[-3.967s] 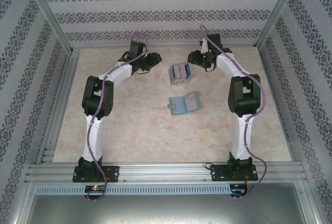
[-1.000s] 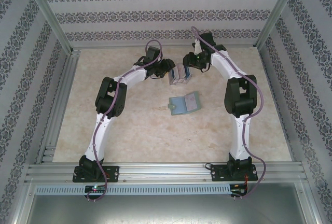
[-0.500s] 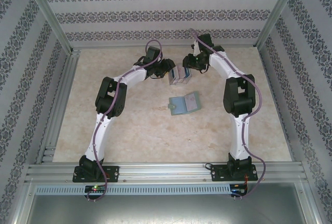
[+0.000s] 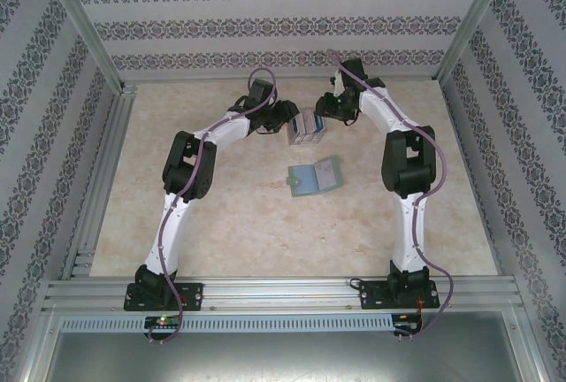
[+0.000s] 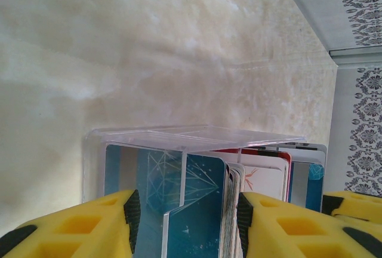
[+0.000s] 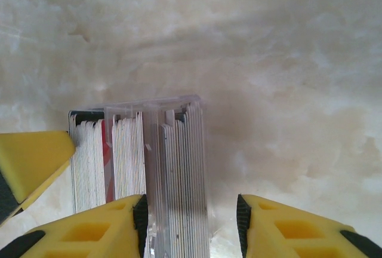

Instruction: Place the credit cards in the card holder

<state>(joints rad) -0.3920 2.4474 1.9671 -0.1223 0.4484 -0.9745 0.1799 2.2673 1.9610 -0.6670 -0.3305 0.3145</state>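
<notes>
The credit cards stand on edge in several stacks inside a clear plastic stand at the back middle of the table. My left gripper is at the stand's left side. In the left wrist view it is open, jaws either side of a blue card. My right gripper is at the stand's right side. It is open around the rightmost stack, with a gap to its right pad. The grey-green card holder lies opened flat nearer the arms, untouched.
A yellow finger of the left gripper shows at the left edge of the right wrist view. The back wall and its metal frame stand just behind both grippers. Bare marble-patterned tabletop lies in front of the card holder.
Four seconds ago both grippers were apart from the cards; now both are at the stand. Over the last second the right wrist shifted slightly and the left arm stayed still.
</notes>
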